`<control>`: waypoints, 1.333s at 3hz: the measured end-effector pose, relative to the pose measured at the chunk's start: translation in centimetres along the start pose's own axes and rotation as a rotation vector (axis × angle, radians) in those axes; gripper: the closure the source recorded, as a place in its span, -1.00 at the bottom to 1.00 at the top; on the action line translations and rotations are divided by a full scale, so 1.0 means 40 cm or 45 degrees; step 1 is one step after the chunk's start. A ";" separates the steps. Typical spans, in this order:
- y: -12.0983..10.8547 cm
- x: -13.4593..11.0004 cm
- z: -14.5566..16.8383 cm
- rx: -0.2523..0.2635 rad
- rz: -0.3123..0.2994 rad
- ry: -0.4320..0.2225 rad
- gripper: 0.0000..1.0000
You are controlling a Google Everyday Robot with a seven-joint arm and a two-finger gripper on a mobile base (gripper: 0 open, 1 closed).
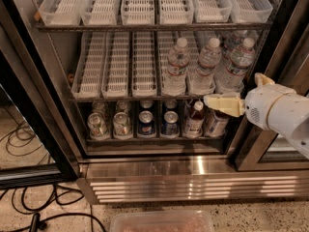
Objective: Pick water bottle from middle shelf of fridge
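Several water bottles stand in the right lanes of the middle shelf (120, 99). The front ones are the left bottle (177, 67), the middle bottle (207, 65) and the right bottle (237, 64). My gripper (212, 102), cream-coloured on a white arm (277, 111), points left from the right side. It sits just below the middle shelf's front edge, under the middle and right bottles, and touches none of them. The fridge (193, 170) stands open.
The left lanes of the middle shelf hold empty clear trays (116, 66). The low shelf holds soda cans (146, 123) and dark-drink bottles (194, 120). The top shelf has empty trays (140, 4). The black door frame (29, 105) is at left. Cables (29, 211) and a clear tub (161, 221) lie on the floor.
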State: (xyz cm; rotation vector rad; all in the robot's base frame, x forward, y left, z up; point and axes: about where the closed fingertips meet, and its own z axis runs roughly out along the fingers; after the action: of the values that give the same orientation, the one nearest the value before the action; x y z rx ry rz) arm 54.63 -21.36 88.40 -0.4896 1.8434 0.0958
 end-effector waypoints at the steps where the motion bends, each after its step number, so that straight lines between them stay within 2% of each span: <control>1: -0.028 0.011 0.023 0.054 0.000 -0.016 -0.54; 2: -0.050 0.026 0.031 0.095 0.003 -0.018 -0.46; 3: -0.059 0.029 0.030 0.116 0.006 -0.023 -0.28; 4: -0.059 0.029 0.030 0.115 0.006 -0.023 -0.52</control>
State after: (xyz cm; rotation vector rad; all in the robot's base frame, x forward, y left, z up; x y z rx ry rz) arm 56.31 -23.47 87.37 -0.4202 1.8225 0.0195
